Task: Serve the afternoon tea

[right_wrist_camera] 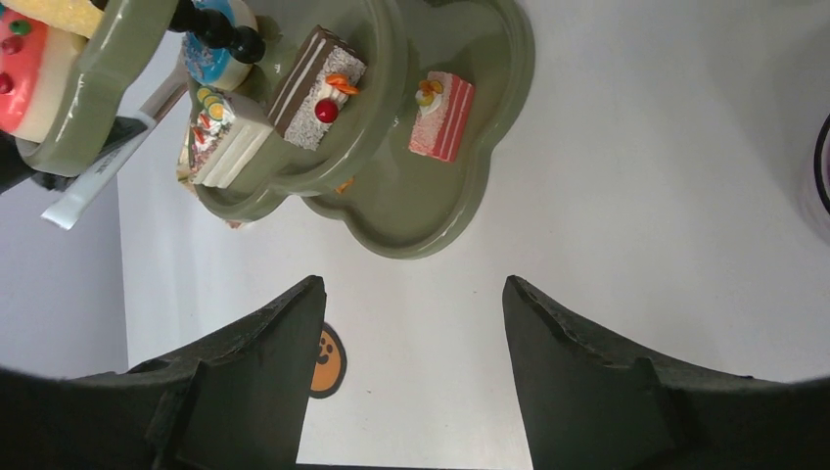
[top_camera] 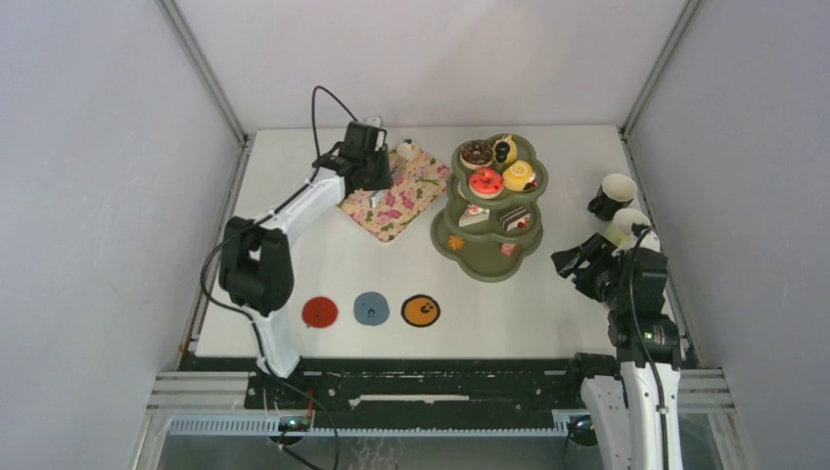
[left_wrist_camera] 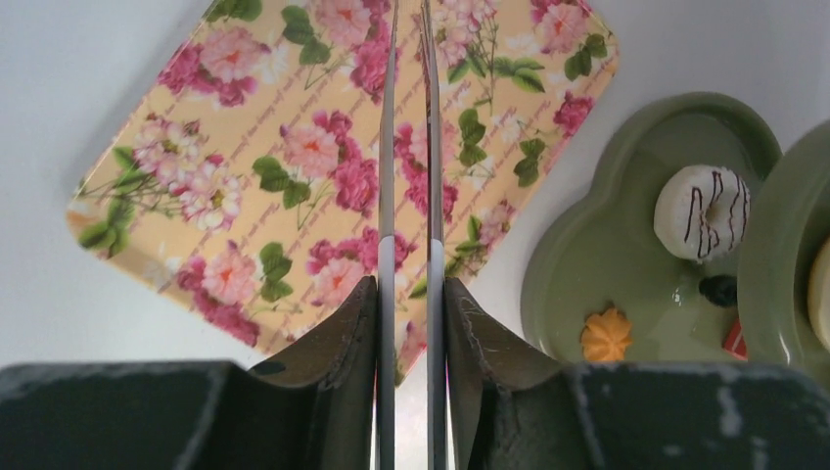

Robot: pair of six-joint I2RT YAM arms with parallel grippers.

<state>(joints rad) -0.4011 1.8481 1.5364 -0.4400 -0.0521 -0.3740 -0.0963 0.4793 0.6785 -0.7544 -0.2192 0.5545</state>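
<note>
The olive-green three-tier stand (top_camera: 536, 245) stands right of centre with donuts, cupcakes and cake slices on its tiers. In the left wrist view its bottom tier (left_wrist_camera: 607, 255) holds a white striped donut (left_wrist_camera: 703, 211) and an orange cookie (left_wrist_camera: 605, 335). My left gripper (top_camera: 372, 181) is over the floral tray (top_camera: 416, 191). It (left_wrist_camera: 409, 284) is shut on a pair of thin grey tongs (left_wrist_camera: 387, 147), with a small white treat between the blades' tips. The small white treat (top_camera: 407, 150) is held above the tray's far corner. My right gripper (top_camera: 585, 262) is open and empty right of the stand (right_wrist_camera: 440, 220), over bare table (right_wrist_camera: 411, 294). Two mugs (top_camera: 617, 193) (top_camera: 626, 223) stand at the right edge.
Red (top_camera: 319, 311), blue (top_camera: 371, 308) and orange (top_camera: 421, 310) coasters lie in a row near the front. The orange one also shows in the right wrist view (right_wrist_camera: 328, 360). White walls close in the table on three sides.
</note>
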